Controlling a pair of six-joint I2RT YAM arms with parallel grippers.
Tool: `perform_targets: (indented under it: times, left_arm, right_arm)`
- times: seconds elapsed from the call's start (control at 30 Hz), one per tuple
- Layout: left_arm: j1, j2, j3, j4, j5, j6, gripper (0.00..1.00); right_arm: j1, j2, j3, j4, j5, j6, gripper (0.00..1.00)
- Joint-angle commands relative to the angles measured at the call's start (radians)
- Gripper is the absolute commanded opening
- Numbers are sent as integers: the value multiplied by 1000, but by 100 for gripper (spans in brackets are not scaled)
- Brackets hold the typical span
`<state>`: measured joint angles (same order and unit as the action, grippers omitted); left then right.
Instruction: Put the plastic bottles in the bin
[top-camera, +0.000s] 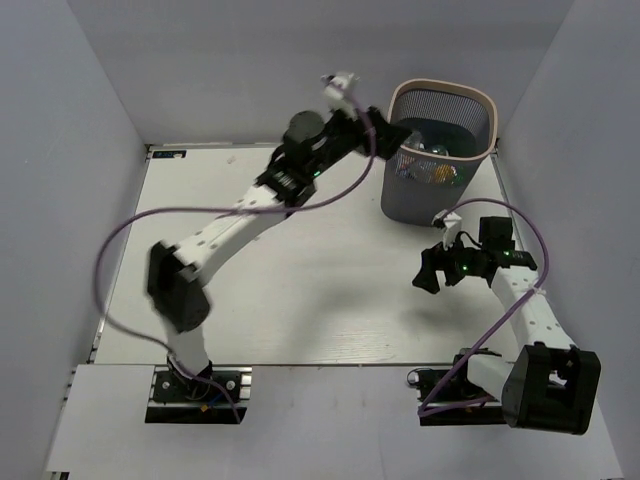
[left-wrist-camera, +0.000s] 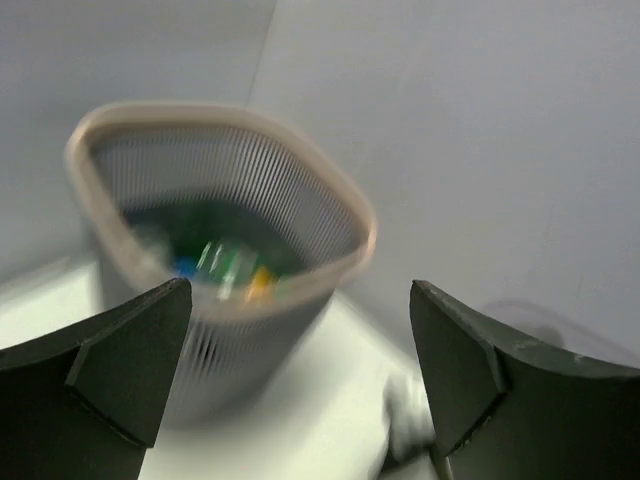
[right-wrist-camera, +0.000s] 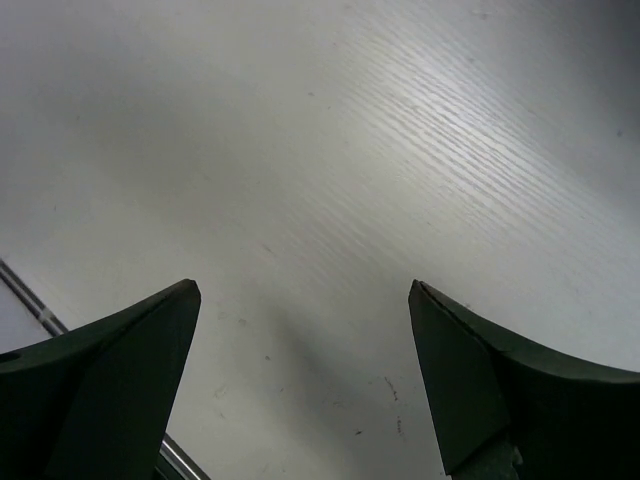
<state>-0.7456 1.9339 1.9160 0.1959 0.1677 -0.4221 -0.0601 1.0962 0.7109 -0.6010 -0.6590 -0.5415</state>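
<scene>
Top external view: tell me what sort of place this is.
Probably a robot test cell: a white table boxed in by grey panels, left arm and right arm bolted at its near edge, and a mesh bin holding plastic bottles.

The top camera sits high behind the arm bases (top-camera: 195, 388), which lie at the bottom of its frame. It looks down and forward from far, so it takes in the whole table (top-camera: 300, 290) and the bin (top-camera: 410, 200) at upper right. The left wrist camera looks from near and slightly above, between the fingers of the left gripper (left-wrist-camera: 300, 290), at the bin (left-wrist-camera: 290, 190), and its picture is blurred. The right wrist camera looks steeply down through the right gripper (right-wrist-camera: 305, 290), close to the table (right-wrist-camera: 330, 180). The top and left wrist views share the bin. The top and right wrist views share only table surface.
</scene>
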Motion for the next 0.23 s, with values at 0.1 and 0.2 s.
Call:
perform_targets:
  times: [0.1,0.2]
  left_arm:
    - [15,-603,-683,-163,-166,186,99]
    - [15,-775,-834,-284,-252,198,99]
  right_arm:
    - [-1,-12,47,141,128,264,90]
    - [0,-39,16,159,134,273,90]
